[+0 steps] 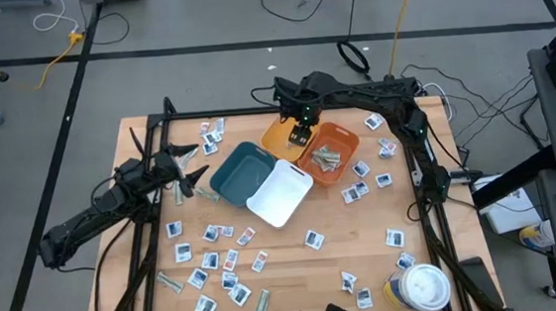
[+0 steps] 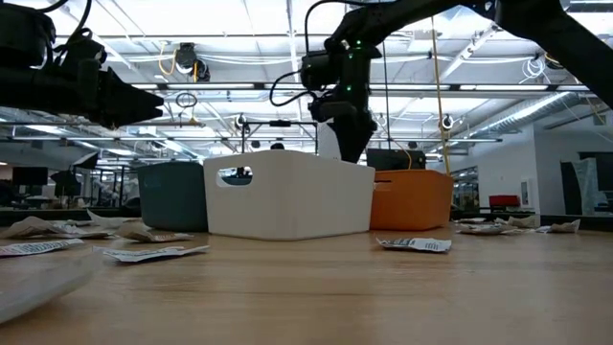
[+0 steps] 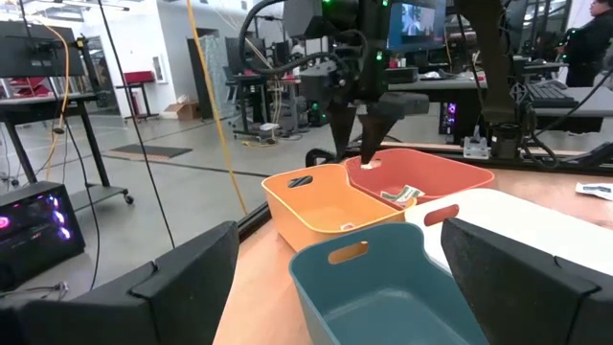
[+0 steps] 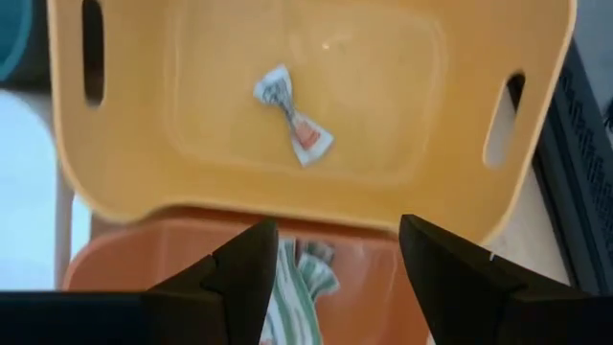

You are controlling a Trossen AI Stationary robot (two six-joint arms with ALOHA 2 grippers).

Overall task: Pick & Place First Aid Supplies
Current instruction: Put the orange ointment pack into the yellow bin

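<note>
Right wrist view: right gripper [image 4: 330, 259] open above yellow bin [image 4: 192, 182]; crumpled packet [image 4: 292, 115] looks flimsy, pinch its twisted middle.

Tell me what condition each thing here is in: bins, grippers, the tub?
Teal bin: upright, empty.
White bin: upright, looks empty.
Yellow bin: holds one crumpled packet.
Orange bin: holds grey-green wrapped strips.
Right gripper: open, empty, above the yellow and orange bins.
Left gripper: open, empty, beside the teal bin.
Round tub: lid on.
Loose packets: scattered flat on the table.
</note>
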